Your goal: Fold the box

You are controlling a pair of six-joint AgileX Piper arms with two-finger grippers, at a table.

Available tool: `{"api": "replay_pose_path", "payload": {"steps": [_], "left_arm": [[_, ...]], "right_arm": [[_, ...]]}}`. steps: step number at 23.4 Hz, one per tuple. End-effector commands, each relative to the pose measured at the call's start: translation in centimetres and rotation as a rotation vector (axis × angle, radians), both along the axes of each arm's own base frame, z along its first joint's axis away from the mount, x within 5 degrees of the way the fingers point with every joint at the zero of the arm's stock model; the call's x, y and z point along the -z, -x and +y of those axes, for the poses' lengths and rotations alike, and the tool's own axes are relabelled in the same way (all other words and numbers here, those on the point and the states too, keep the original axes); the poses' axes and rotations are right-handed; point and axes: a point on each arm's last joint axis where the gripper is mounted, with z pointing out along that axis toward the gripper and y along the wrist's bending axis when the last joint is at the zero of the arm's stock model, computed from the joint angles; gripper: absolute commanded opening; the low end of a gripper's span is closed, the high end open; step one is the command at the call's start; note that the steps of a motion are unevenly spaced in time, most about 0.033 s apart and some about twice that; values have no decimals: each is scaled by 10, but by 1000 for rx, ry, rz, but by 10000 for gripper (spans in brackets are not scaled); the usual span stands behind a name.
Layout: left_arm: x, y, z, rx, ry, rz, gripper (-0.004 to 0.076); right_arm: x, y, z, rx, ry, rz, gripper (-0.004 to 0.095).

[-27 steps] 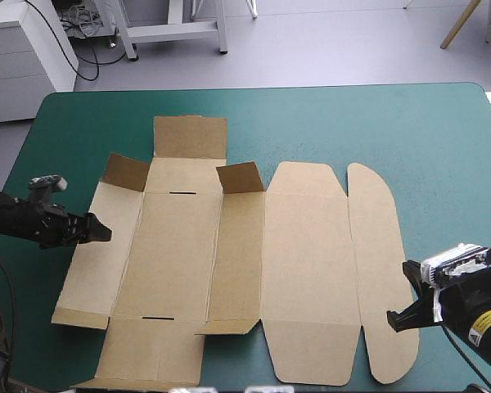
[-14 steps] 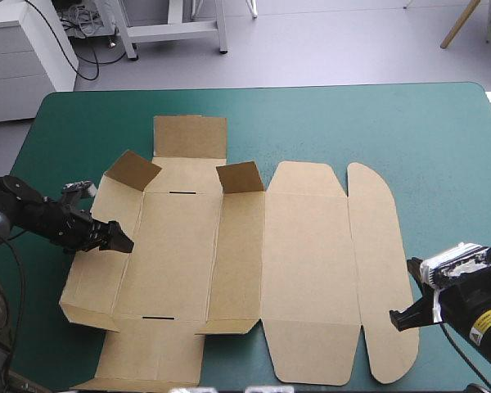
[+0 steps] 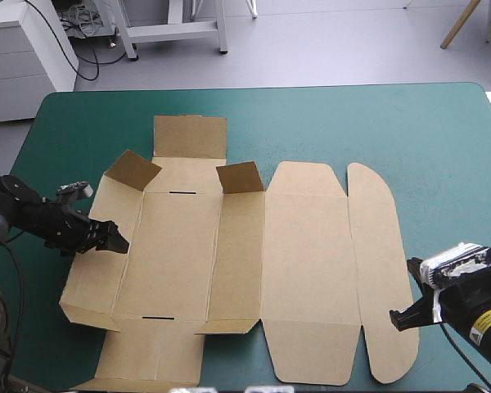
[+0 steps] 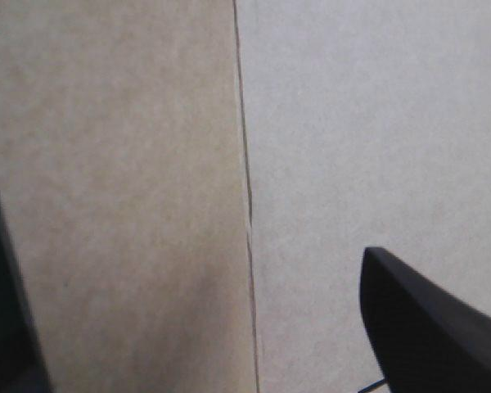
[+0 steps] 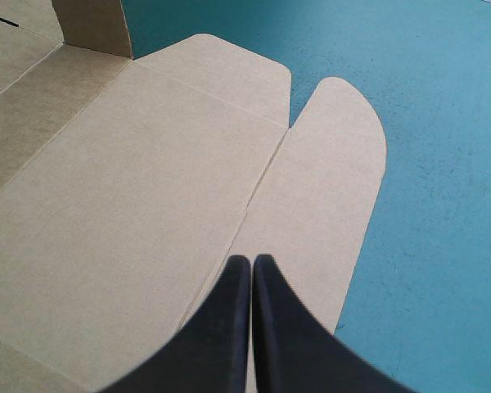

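The brown box [image 3: 303, 262] lies as a cut sheet on the teal-green cover, mostly flat. Its left side panel [image 3: 94, 278] is tilted up a little, and two small flaps [image 3: 132, 170] [image 3: 241, 177] stand raised at the far end. My left gripper [image 3: 114, 243] reaches over that panel's outer edge, open; in the left wrist view, board [image 4: 123, 164] and a crease [image 4: 246, 205] fill the space between its spread fingers [image 4: 417, 327]. My right gripper [image 3: 399, 318] is shut at the near right, its tip [image 5: 252, 262] over the rounded outer flap [image 5: 327, 180].
Bare teal-green cover [image 3: 442, 172] shows right of the box and beyond it [image 3: 327, 115]. A white cabinet [image 3: 24, 57] stands past the table's far left corner. The box's near flaps reach almost to the table's front edge.
My left gripper moved right, over the left panel's edge; the panel and its far flap rose. Since then it has drawn back slightly. The right arm stayed put.
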Motion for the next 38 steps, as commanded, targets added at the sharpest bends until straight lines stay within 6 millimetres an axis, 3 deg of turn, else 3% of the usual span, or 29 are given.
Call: {"api": "replay_pose_path", "payload": {"steps": [1,5,12,13,17,22,25,31,33,38], "left_arm": [[-26,10,-9,18,54,-5,459],[-26,10,-9,-9,57,10,361],[-11,19,-16,22,41,81,13],[-10,19,-17,42,22,89,-8],[-18,13,-27,100,-21,60,-10],[-41,-1,-24,112,-89,-22,-10],[-61,-12,-36,253,-211,-112,-10],[-115,-57,-101,603,-698,-408,-10],[-123,-73,-124,689,-792,-485,-10],[-125,-100,-160,799,-977,-618,-10]], "right_arm": [[-14,-2,0,-7,-7,-89,-14],[-14,-3,0,-7,-7,-94,-14],[-15,-3,0,-6,-2,-103,-14],[-15,-3,0,-6,-1,-105,-14],[-15,-3,0,-7,0,-112,-14],[-15,-3,0,-7,0,-112,-14],[-15,-3,0,-7,0,-112,-14],[-15,-3,0,-5,3,-106,-14],[-15,-3,0,-5,3,-105,-14],[-15,-3,0,-5,3,-105,-14]]}}
